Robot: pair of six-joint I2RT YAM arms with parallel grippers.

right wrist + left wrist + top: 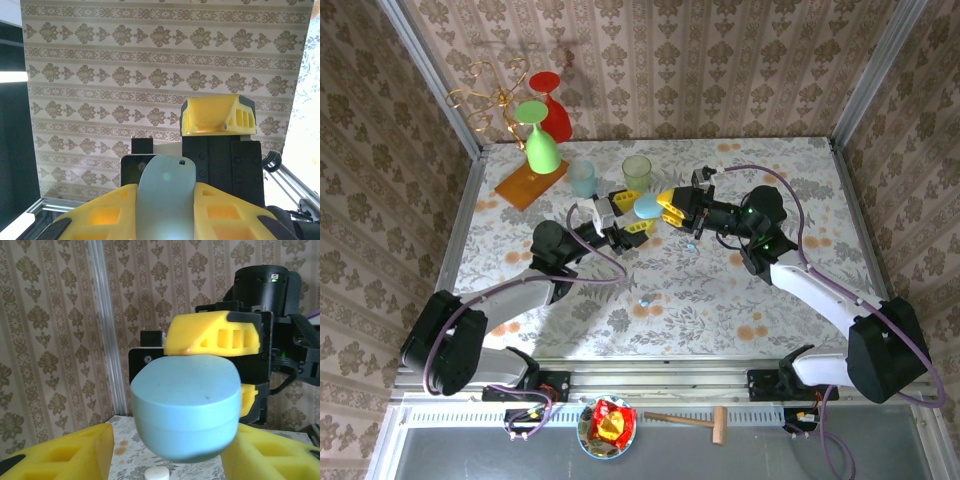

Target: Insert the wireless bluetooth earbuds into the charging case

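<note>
1. We are holding the case (647, 207) in the air between the two arms. The right gripper (666, 207) is clamping it across its thin side.
2. The left gripper (636, 211) is facing it with one finger on each side of the case. They are not pressing it yet but leaving a gap.
3. The case is looking closed, so we are judging that opening it is the step in hand.
4. To do this well, we are advising a steady right clamp. The left fingers should take one half only, close to the seam, and pull slowly so the case is not twisting out.
5. We are counting one case and two buds on the table (770, 300). One bud (689, 246) is lying just nearer than the case, the other (643, 298) further toward the arm bases.
6. A white piece (157, 473) is lying under the case; we cannot tell if it is a third bud.
7. Two cups (582, 178) are standing behind the case.
</note>
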